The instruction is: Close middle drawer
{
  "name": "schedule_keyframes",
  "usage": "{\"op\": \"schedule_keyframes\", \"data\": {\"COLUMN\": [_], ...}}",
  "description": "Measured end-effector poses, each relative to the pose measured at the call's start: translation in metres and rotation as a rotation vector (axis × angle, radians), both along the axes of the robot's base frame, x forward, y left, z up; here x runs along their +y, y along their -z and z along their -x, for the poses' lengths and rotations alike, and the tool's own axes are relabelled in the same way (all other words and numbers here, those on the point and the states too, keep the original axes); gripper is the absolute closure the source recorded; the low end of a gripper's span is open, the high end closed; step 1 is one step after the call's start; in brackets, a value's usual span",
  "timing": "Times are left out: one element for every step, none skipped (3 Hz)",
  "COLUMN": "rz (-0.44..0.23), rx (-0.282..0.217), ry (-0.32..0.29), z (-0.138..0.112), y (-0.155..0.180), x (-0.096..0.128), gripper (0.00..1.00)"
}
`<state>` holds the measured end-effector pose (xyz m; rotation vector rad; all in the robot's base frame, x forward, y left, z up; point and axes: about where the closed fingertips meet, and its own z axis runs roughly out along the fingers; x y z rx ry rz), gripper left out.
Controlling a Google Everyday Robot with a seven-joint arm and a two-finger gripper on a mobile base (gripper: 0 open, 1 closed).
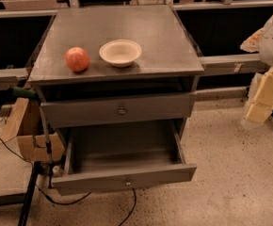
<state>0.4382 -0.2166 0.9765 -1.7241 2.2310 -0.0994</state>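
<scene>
— Nearest to us is the middle drawer (99, 177), a long shallow grey metal box with a plain flat front and a small round knob (128, 182). How does it stand?
— Pulled far out past the front edge of the grey metal counter (141, 18). We look straight down onto its bare floor.
— And above it?
— The taller grey drawer front (80, 113) with the larger round knob (122, 110), sitting only slightly out beneath the counter's front edge.
— What do we see on top?
— A round red-orange apple (77, 59) towards the front left corner. A shallow cream round bowl (120, 52) is just beside it, nearer the middle of the front edge. The two don't touch.
— Where is the gripper?
— The pale yellowish gripper (268, 91) hangs beyond the counter's right edge, well apart from the middle drawer. Whether it is released or clenched we cannot tell.
— Anything on the left?
— A brown cardboard box (30, 145) low beside the left edge.
</scene>
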Motion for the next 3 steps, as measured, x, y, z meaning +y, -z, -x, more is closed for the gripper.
{"op": "schedule_keyframes", "data": {"rz": [0.000,-0.005,-0.054], "rx": [0.000,-0.007,0.002], "ry": [0.000,0.035,0.084], "z": [0.000,-0.002,-0.001], "y": [0.000,0.014,0.065], "x": [0.000,-0.004,-0.013], "gripper": [0.00,0.00,0.00]}}
